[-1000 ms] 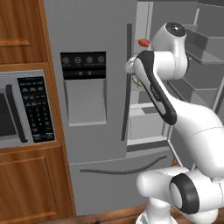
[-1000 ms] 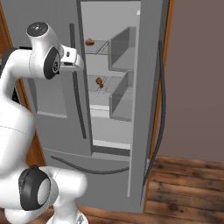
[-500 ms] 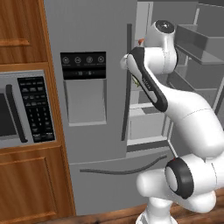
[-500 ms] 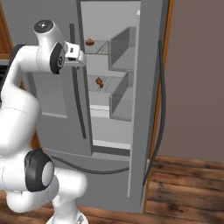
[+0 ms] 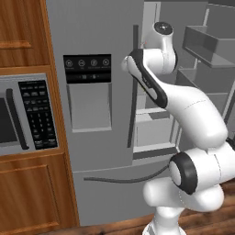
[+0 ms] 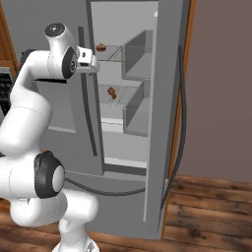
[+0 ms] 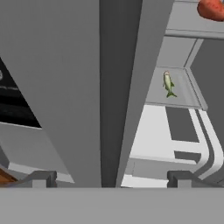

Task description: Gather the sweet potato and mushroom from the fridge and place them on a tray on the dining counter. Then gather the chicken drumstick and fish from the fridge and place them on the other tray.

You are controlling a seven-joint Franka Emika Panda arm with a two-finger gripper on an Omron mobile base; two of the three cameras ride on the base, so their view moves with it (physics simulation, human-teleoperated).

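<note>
Kitchen cabinetry in wood frames the fridge point(image 5: 92, 119), whose right door point(image 6: 162, 123) stands swung open on the shelves.

Task items visible inside, counted: one fish point(image 7: 168, 84), lying flat on a middle shelf; one orange-red rounded item point(image 7: 211, 8) on the shelf above, probably the sweet potato, cut off by the frame edge. From the right base view, two small brown items sit on separate shelves, one upper point(image 6: 101, 47) and one lower point(image 6: 112, 92); they are too small to identify. No mushroom or drumstick can be confirmed.

Handling judgement: the sweet potato should be stiff, fairly heavy and rounded, so I would close across its narrow middle. The fish is likely light, thin and slippery; grasp across the body at its thickest part, not the tail.

My gripper point(image 7: 111, 177) is fully released, jaws spread wide, holding nothing. It is raised at upper-shelf height beside the closed left door's edge point(image 7: 118, 87), just outside the compartment.

One microwave point(image 5: 25, 114) is built in left of the fridge.
</note>
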